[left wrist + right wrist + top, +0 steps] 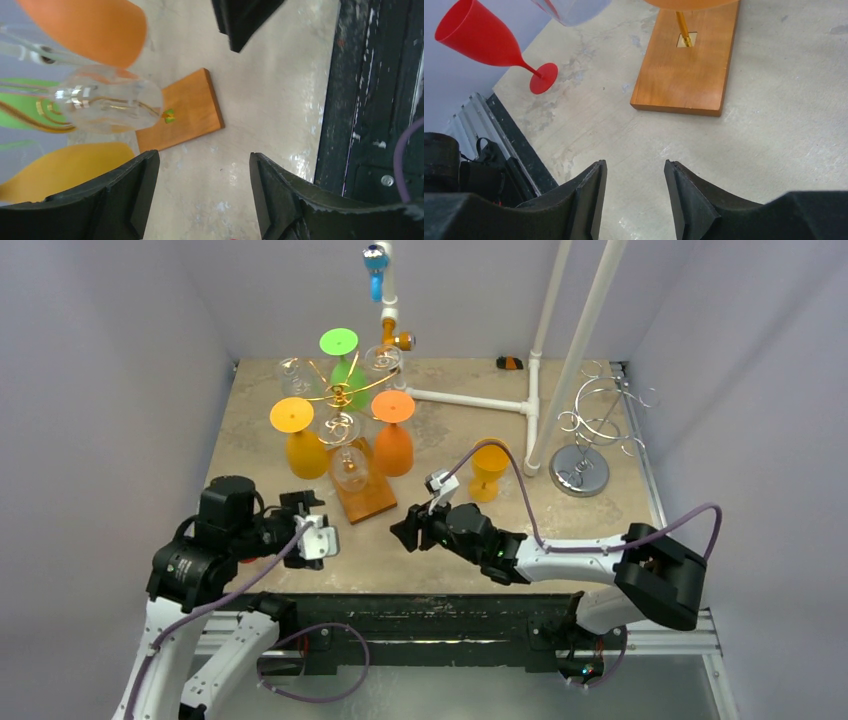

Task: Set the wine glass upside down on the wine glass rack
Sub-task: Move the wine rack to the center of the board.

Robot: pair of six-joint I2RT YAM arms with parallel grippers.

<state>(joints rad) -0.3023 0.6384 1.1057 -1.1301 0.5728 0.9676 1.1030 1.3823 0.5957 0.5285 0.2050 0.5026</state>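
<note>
- The table (pixel 450 435) carries a white pipe frame (pixel 470 400) running from 12 toward 2 o'clock.
- The rack (pixel 366 500) stands at 11 o'clock of the table's middle on a wooden base. Hanging upside down from it are a green glass (pixel 345 375) at 12 o'clock, a yellow glass (pixel 305 452) at 9, an orange glass (pixel 393 445) at 3, and a clear glass (pixel 350 468) over the base.
- A silver rack (pixel 585 455) stands by the table's 3 o'clock edge.
- The left gripper (pixel 204 167) is at 7 o'clock of the base, fingers released with nothing between them.
- The right gripper (pixel 634 172) is at 5 o'clock of the base, fingers also spread and grasping nothing.
- The upright glass (pixel 488 470) stands on its foot at 3 o'clock of the base, apart from the rack.
- A red glass (pixel 479 35) sits tilted at 10 o'clock in the right wrist view.
</note>
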